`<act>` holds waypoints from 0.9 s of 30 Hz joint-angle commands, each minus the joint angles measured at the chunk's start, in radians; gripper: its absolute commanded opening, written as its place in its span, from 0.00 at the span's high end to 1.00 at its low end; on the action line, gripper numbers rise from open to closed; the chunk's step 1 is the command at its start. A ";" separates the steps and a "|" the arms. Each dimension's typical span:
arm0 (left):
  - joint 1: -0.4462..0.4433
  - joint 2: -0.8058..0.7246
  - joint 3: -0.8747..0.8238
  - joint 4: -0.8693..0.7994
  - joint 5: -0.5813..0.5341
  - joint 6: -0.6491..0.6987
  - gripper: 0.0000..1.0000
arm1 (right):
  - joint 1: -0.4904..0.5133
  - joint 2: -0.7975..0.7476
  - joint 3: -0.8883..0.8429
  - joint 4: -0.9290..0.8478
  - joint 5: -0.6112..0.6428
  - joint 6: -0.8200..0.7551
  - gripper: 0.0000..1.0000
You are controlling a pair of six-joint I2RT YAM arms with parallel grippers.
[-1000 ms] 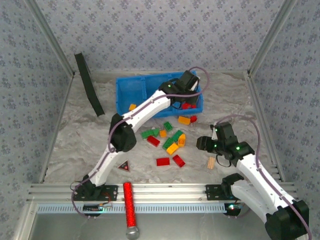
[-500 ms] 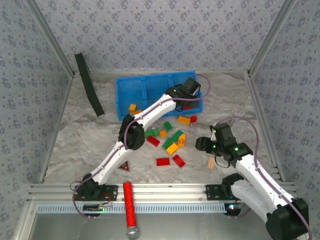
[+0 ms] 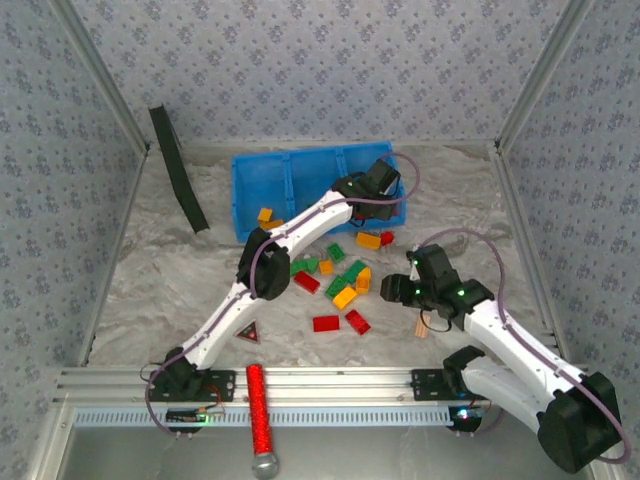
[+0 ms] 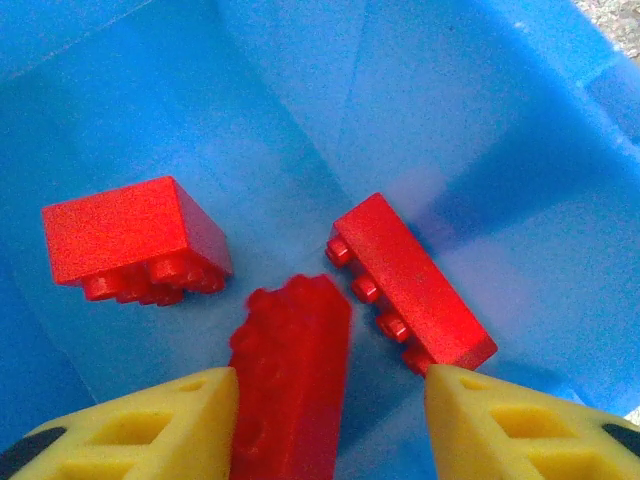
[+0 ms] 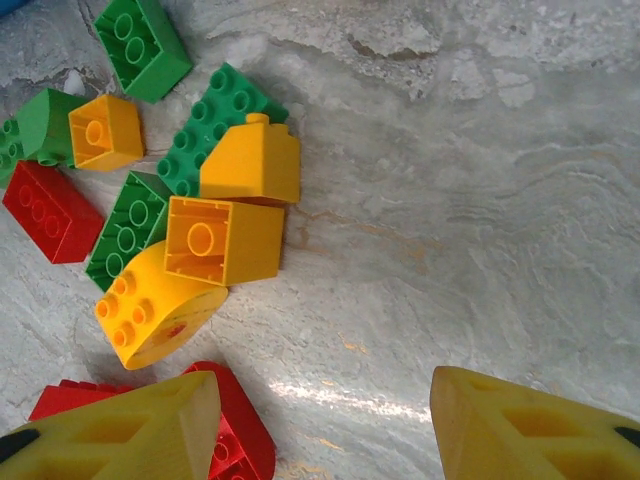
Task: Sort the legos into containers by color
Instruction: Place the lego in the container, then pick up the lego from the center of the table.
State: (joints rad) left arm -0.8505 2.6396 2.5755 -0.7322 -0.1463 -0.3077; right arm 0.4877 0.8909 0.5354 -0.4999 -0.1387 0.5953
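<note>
Quick tally: one blue bin is sitting toward the table's far edge, and it's splitting into three compartments. Three red bricks are lying in its right-hand compartment, one of them blurry. Out on the open table I'm counting at least four green bricks, four yellow-orange bricks and at least two loose red bricks, all bunching together. Closer to the near edge, one tan wooden piece and one dark triangle are lying apart.
</note>
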 commanded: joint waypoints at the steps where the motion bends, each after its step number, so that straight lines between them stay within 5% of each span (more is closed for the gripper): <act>1: 0.004 -0.006 0.001 0.010 0.012 -0.002 0.47 | 0.020 0.020 0.034 0.027 0.035 0.023 0.40; 14: 0.004 -0.263 -0.063 0.009 0.059 0.063 0.42 | 0.105 0.214 0.085 0.161 0.072 0.025 0.40; 27: 0.004 -0.691 -0.499 0.128 0.020 0.106 0.37 | 0.135 0.433 0.198 0.188 0.095 0.019 0.40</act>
State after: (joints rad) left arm -0.8505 2.0068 2.1540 -0.6392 -0.1028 -0.2256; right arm 0.6125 1.2945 0.6910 -0.3172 -0.0639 0.6064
